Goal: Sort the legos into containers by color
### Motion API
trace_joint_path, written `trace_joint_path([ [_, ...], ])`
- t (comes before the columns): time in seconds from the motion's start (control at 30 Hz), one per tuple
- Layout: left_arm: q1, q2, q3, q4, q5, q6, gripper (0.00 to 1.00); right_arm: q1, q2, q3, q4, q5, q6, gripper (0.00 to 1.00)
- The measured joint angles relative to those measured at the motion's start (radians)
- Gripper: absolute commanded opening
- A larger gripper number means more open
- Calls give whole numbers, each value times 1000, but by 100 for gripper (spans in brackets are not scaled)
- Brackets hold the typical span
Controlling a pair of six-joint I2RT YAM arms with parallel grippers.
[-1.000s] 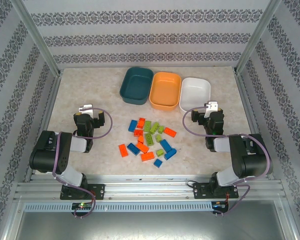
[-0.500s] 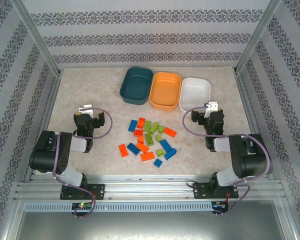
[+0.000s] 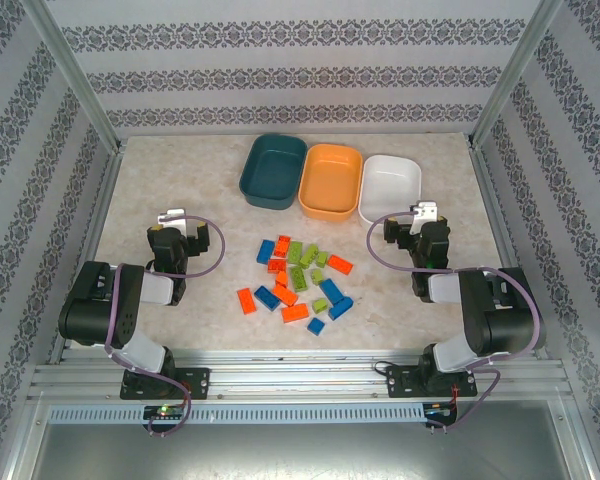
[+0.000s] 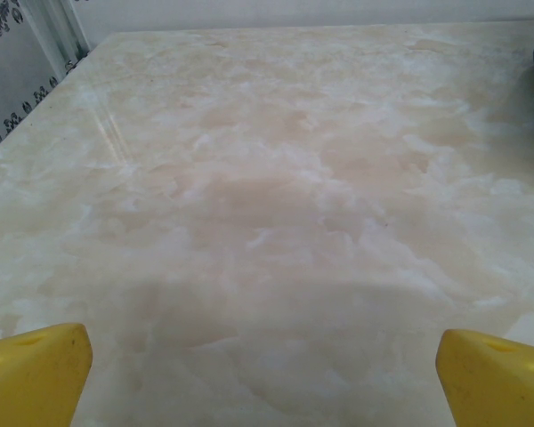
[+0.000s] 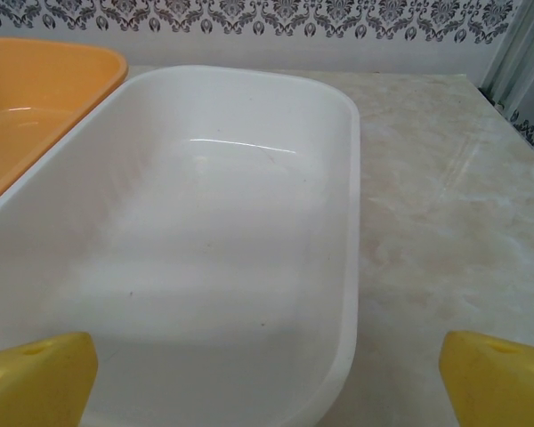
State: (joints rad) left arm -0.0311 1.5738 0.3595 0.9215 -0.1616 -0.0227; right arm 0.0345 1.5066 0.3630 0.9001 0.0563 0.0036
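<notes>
Left end effector (image 4: 267,366) spread above marbled surface (image 4: 249,178). Right end effector (image 5: 267,374) spread at white tray (image 5: 352,178). Legos (image 3: 295,272) heaped loose mid-surface.

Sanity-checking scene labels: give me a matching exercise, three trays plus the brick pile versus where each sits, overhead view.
1 dark teal rounded plastic tray
2 orange rounded plastic tray
3 white rounded plastic tray
4 pile of small plastic lego bricks

A on the marbled tabletop, nearer the robot
B middle of the row
C right end of the row
D left end of the row

Pairs: 1-D, 2-B, 3-C, 4-A
</notes>
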Motion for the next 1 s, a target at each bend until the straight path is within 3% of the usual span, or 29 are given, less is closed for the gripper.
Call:
trace_joint_path([
  [0.5, 0, 0, 0, 0, 0, 0, 100, -20, -2, 3, -10, -19, 18, 98],
  [0.7, 0, -9, 14, -20, -2, 0, 100, -20, -93, 3, -86, 10, 27, 98],
  [1.0, 0, -171, 219, -352, -85, -40, 100, -20, -345, 39, -266, 92, 164, 98],
])
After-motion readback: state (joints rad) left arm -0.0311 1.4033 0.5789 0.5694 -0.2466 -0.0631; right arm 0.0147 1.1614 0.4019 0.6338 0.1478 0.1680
